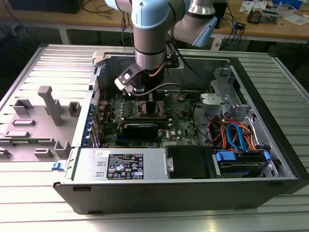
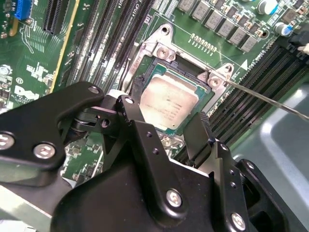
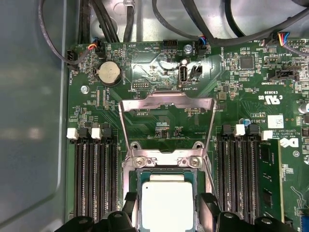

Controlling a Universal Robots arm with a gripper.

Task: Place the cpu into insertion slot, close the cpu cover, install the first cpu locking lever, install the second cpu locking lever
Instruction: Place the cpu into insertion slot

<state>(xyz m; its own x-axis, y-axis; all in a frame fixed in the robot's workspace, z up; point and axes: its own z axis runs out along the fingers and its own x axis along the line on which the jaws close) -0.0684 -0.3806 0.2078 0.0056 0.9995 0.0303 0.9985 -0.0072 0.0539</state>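
Observation:
The cpu [image 3: 166, 203] [image 2: 166, 104], silver-grey and square, lies flat in the insertion slot [image 3: 136, 166] [image 2: 149, 67] on the green board. My gripper [image 3: 166, 205] [image 2: 166, 118] hangs low over it, one black finger [image 3: 130, 200] [image 2: 130, 108] on each side of the chip with thin gaps, open. The cpu cover [image 3: 166, 99] stands swung back, away from the slot. A thin locking lever [image 2: 270, 101] sticks out unlatched beside the slot. In the exterior view the gripper [image 1: 149, 99] reaches down into the open computer case.
Long black memory slots [image 3: 94, 179] [image 3: 239, 179] flank the slot on both sides. Cables [image 3: 96, 19] run along the case wall. The exterior view shows a power supply [image 1: 125, 166], a drive bay with blue and orange cables [image 1: 236, 137], and a grey fixture [image 1: 46, 111] outside the case.

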